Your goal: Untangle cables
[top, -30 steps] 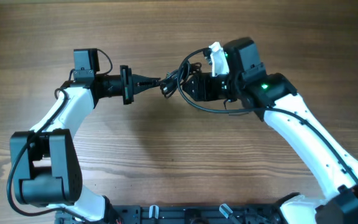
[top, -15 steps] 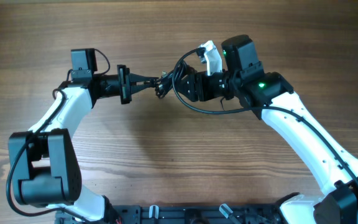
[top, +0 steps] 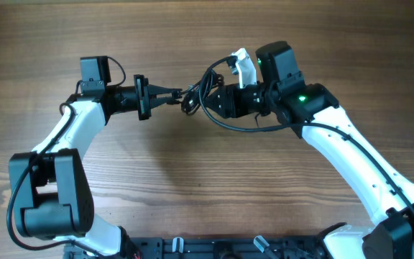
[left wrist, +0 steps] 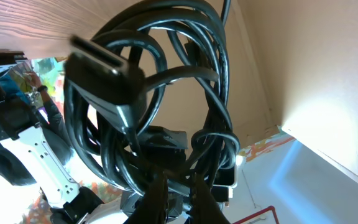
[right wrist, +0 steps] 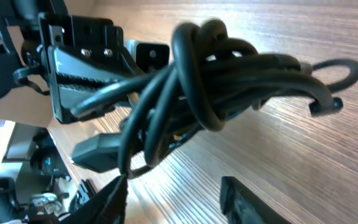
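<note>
The cables (top: pixel 192 100) form a tangled black bundle held above the wooden table (top: pixel 192 187) between both arms. A long loop (top: pixel 225 124) of the right arm's own cable curves under the right wrist. My left gripper (top: pixel 177 95) reaches in from the left, shut on the bundle. In the left wrist view its dark fingers (left wrist: pixel 164 198) pinch the cables (left wrist: pixel 185 112), and a flat plug end (left wrist: pixel 104 62) sticks out at upper left. My right gripper (top: pixel 208 101) faces the bundle from the right. In the right wrist view the right gripper (right wrist: pixel 173 186) stands open just below the knotted cables (right wrist: pixel 216 81), touching none that I can see.
The left gripper's ridged fingers (right wrist: pixel 79 68) show in the right wrist view, clamped on the far side of the bundle. A dark equipment rail (top: pixel 207 249) runs along the table's near edge between the arm bases. Bare wood surrounds the arms.
The right gripper's jaws have narrowed and it has shifted slightly up and left. The left arm has drawn a little left with the bundle still held.
</note>
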`<state>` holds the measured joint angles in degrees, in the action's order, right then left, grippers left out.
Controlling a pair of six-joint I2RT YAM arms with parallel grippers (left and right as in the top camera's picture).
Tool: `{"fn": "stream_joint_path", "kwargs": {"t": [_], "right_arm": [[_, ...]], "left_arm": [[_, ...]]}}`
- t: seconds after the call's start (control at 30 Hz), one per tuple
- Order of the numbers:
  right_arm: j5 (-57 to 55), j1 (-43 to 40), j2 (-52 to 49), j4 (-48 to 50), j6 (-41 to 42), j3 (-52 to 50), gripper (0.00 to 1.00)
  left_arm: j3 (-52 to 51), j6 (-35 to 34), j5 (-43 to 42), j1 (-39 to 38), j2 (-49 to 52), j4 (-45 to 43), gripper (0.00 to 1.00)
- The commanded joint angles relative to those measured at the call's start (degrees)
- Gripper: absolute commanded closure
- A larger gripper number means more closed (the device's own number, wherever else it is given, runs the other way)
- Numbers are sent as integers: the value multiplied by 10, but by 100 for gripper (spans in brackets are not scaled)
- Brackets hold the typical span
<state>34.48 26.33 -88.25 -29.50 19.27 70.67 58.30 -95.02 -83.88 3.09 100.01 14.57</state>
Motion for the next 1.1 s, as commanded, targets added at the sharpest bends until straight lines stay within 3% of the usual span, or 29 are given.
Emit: {"fn": "stream_joint_path", "kwargs": {"t": [0.0, 0.3, 0.33, 0.37, 0.4, 0.53, 0.67, 0.83, 0.9, 0.93, 0.97, 1.07], "right_arm": [[-1, 3, -14, 23, 14, 1, 52], [-10, 12, -68, 123, 18, 1, 59], [-20, 12, -68, 129, 17, 1, 71], [-51, 12, -68, 130, 17, 1, 92], [-61, 11, -68, 128, 17, 1, 96], [-31, -10, -54, 115, 19, 3, 96], [-29, -52, -3, 30, -3, 3, 96], [42, -84, 28, -58, -28, 3, 96], [42, -95, 28, -93, -42, 3, 96], [42, -98, 28, -120, -54, 8, 96], [30, -102, 28, -161, -63, 23, 96], [-61, -102, 28, -278, -76, 85, 96]], "left_arm": [[6, 3, -20, 3, -13, -2, 96], [6, 3, -20, 3, -13, -2, 96], [6, 3, -20, 3, -13, -2, 96], [6, 5, -20, 3, -13, -3, 96], [6, 18, -20, 3, -13, -6, 96], [6, 34, -13, 3, -13, -29, 96], [6, 117, 48, 3, -13, -51, 96], [6, 135, 106, 1, -13, -50, 96], [6, 220, 127, -9, -13, -45, 21], [6, 296, 129, -18, -13, -45, 0], [6, 382, 129, -28, -13, -45, 0], [6, 421, 164, -42, -13, -44, 0]]}}
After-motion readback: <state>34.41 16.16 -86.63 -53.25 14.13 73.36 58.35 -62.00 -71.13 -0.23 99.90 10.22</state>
